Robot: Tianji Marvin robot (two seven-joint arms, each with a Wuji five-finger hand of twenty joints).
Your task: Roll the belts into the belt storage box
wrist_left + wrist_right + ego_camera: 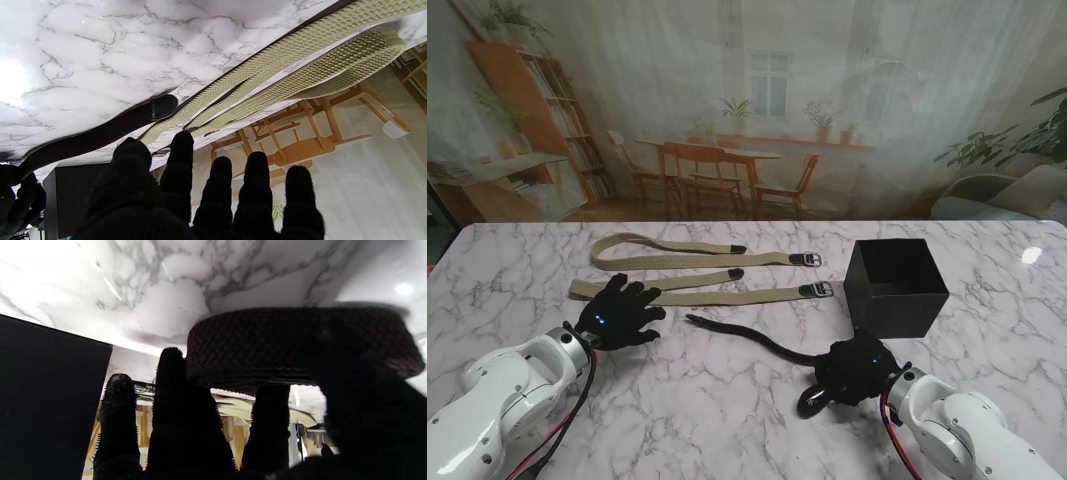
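- Evidently the rolling step is under way on the dark woven fabric belt (757,340): its near end is wound into a small coil under the right hand (855,370), while the rest trails across the white marbled desk (727,420) toward the middle, its tip lying free.
- The right hand is clamped on that coil; in the right wrist view the roll (293,343) sits against the gloved fingers (173,380), thumb wrapped round its side.
- The left hand (619,312) hovers with fingers spread, holding nothing, near the left edge of the desk, just at the end of the nearer tan webbing belt (697,291). The palm is not pressing the webbing.
- A second tan webbing belt (692,255), folded back on itself, lies farther from me, toward the far edge; both tan belts are flat and unrolled, buckles pointing right.
- The open black square storage box (895,287) stands upright near the right edge, just beyond the right hand, and looks empty.
- The next move, as I judge it, calls for winding in the loose tail while keeping the coil tight, then lifting it over the box rim.
- Two belts would remain after that.
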